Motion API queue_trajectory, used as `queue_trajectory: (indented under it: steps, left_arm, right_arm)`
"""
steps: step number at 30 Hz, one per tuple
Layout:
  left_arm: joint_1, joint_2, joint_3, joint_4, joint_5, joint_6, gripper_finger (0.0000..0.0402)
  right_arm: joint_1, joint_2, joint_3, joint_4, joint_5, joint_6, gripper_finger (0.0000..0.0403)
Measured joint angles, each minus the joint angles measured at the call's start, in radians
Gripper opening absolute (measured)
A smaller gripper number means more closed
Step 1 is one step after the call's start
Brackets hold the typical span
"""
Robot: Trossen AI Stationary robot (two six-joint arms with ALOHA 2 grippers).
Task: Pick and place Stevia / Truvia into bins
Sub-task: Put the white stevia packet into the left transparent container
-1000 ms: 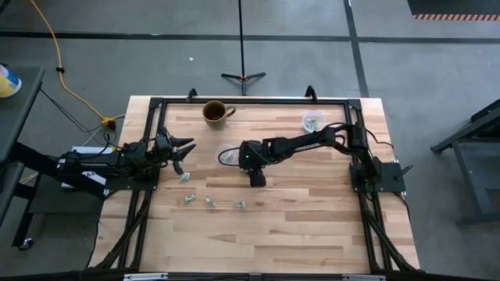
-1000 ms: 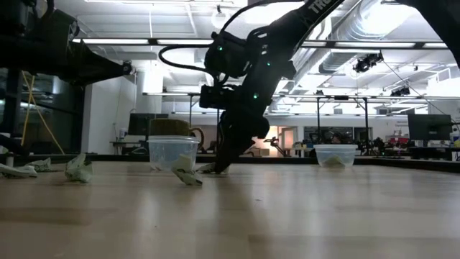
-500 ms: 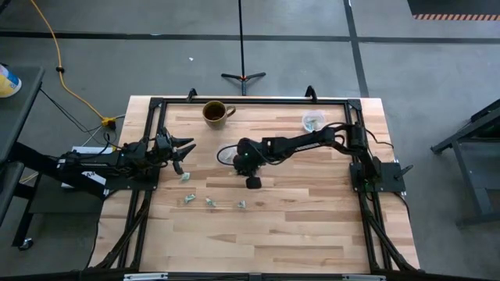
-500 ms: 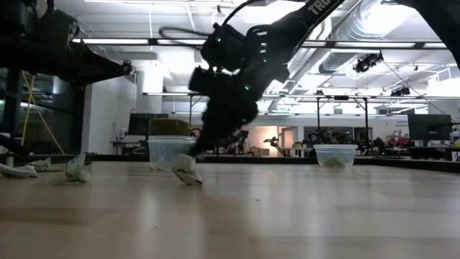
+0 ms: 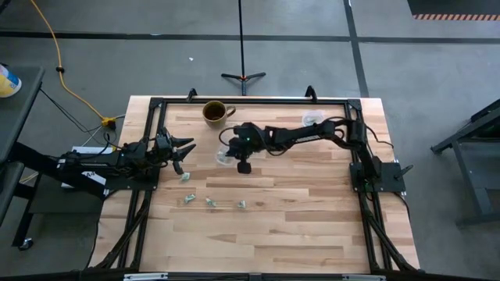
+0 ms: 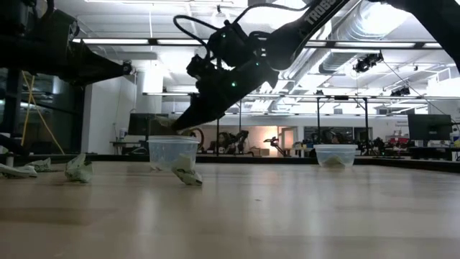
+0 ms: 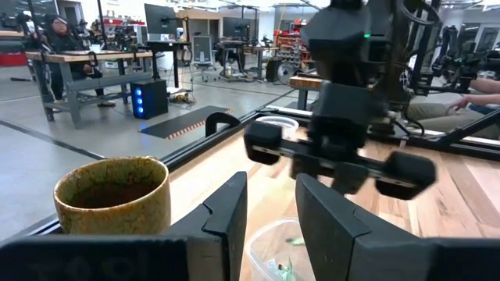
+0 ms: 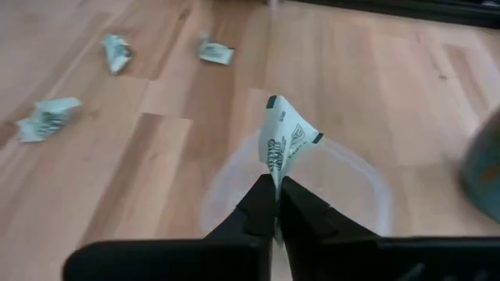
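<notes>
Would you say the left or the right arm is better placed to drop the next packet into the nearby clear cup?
Right. The right gripper already pinches a packet directly above the clear cup; the left gripper waits empty near the table's left edge.

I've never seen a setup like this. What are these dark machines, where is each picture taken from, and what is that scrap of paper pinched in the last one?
These are two dark jointed robot arms at a pale wooden table, each ending in a two-fingered tool. One picture looks straight down from above, one looks level across the tabletop, and two come from cameras on the arms' wrists.

The right tool pinches a tiny pale green and white paper sweetener packet and holds it over a small round clear plastic cup near the table's middle. A second clear cup stands by the far right corner. A brown ceramic mug stands at the far edge. More crumpled packets lie loose on the wood. The left tool waits at the table's left edge, fingers open.
</notes>
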Motion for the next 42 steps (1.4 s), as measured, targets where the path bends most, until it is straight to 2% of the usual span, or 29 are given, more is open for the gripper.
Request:
queue_trajectory:
  steps: [7,11,13,17,19,21,23,25,28,31,35,42]
  left_arm:
    - [0.000,0.000,0.000,0.000,0.000,0.000,0.0145]
    - [0.000,0.000,0.000,0.000,0.000,0.000,0.0145]
    - [0.000,0.000,0.000,0.000,0.000,0.000,0.0145]
    - [0.000,0.000,0.000,0.000,0.000,0.000,0.0145]
    - [0.000,0.000,0.000,0.000,-0.001,0.000,0.0145]
    - [0.000,0.000,0.000,0.000,-0.001,0.000,0.0145]
    - [0.000,0.000,0.000,0.000,-0.004,0.000,0.0145]
    - [0.000,0.000,0.000,0.000,-0.004,0.000,0.0145]
    - [0.000,0.000,0.000,0.000,-0.004,0.000,0.0145]
    - [0.000,0.000,0.000,0.000,-0.003,0.000,0.0145]
    - [0.000,0.000,0.000,0.000,-0.003,0.000,0.0145]
    - [0.000,0.000,0.000,0.000,-0.003,0.000,0.0145]
  right_arm:
    - [-0.005,0.000,0.000,0.006,0.051,-0.001,0.0092]
    - [-0.007,0.000,0.000,0.007,0.001,0.038,0.0132]
    - [-0.007,-0.004,0.000,0.007,-0.134,0.039,0.0146]
    - [0.021,-0.006,0.000,-0.004,-0.531,-0.048,0.0155]
    - [0.048,-0.006,0.000,-0.031,-0.639,-0.094,0.0155]
    - [0.082,-0.006,0.000,-0.084,-0.670,-0.146,0.0154]
    - [0.122,-0.006,0.000,-0.151,-0.624,-0.219,0.0157]
    - [0.166,-0.006,0.000,-0.192,-0.514,-0.270,0.0164]
    - [0.230,-0.006,0.000,-0.197,-0.330,-0.272,0.0184]
    - [0.277,-0.006,0.000,-0.196,-0.217,-0.272,0.0208]
    - [0.308,-0.006,0.000,-0.213,-0.128,-0.267,0.0232]
    - [0.308,0.000,0.000,-0.293,-0.103,-0.272,0.0237]
